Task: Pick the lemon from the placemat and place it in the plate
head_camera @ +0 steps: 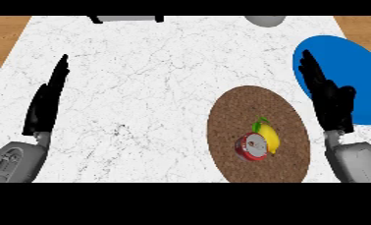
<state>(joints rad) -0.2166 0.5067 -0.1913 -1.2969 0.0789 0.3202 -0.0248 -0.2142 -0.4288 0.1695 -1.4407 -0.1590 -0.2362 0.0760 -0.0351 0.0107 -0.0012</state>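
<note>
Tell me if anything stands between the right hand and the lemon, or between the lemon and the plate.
Nothing visible does. The red can sits at the lemon's left, away from the right hand. Toward the blue plate lies only bare placemat and counter; the hand itself overlaps the plate's left edge.

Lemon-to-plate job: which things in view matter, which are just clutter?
Job: lemon; brown placemat under it; blue plate; right hand, open near the plate.

Lying about: red can beside the lemon on the placemat; flat grey item and rounded grey item at the far edge; left hand, resting open at left.
</note>
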